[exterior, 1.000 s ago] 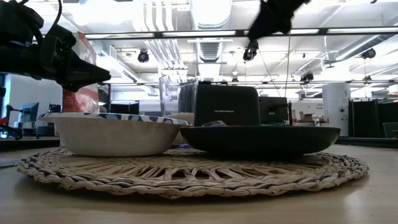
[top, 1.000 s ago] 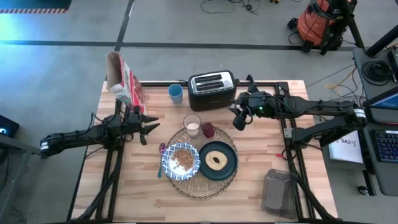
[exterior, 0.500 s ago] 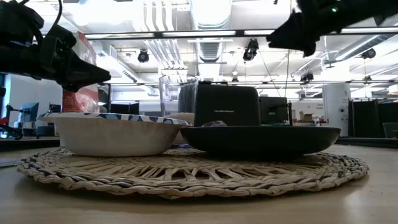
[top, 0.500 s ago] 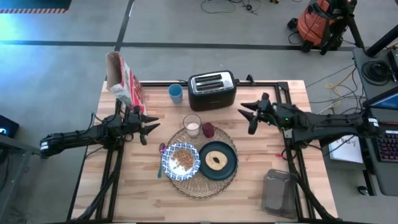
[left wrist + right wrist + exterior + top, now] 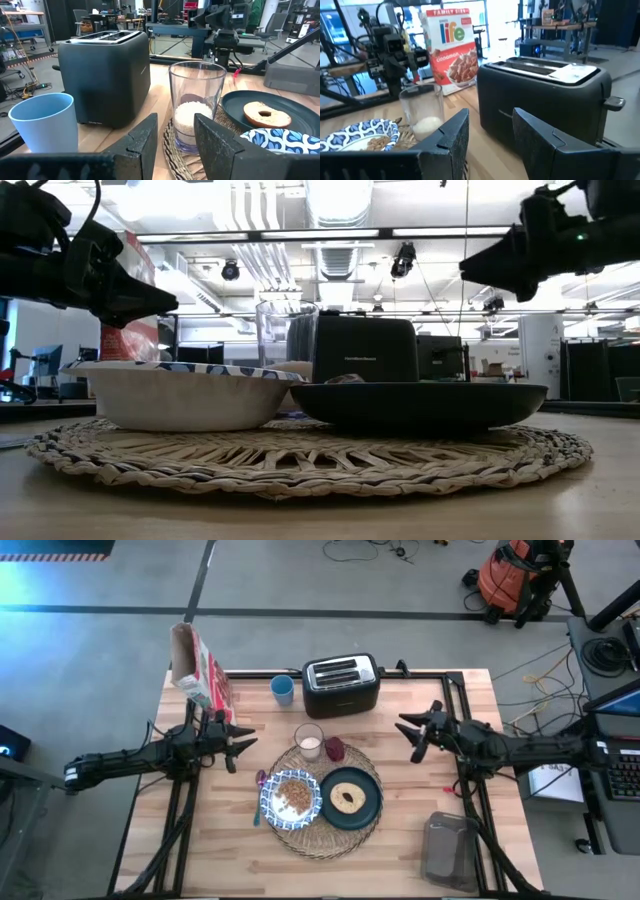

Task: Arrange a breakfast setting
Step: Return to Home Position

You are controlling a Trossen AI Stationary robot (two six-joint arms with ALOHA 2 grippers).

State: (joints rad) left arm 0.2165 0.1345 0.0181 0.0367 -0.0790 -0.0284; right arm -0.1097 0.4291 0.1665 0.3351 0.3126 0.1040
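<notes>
Setting on the mat (image 5: 322, 845) looks complete; right tool (image 5: 410, 737), open and empty right of it, should retract home; left tool (image 5: 240, 749) open.

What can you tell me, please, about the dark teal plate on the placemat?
The dark teal plate is round and shallow, with a low flared wall and a smooth, glazed-looking surface. It sits flat on the right half of the woven placemat, as seen from above, and carries one ring-shaped bagel half near its middle. The blue-and-white bowl stands close against its left edge; whether the rims touch is unclear. Nothing else touches it.
</notes>
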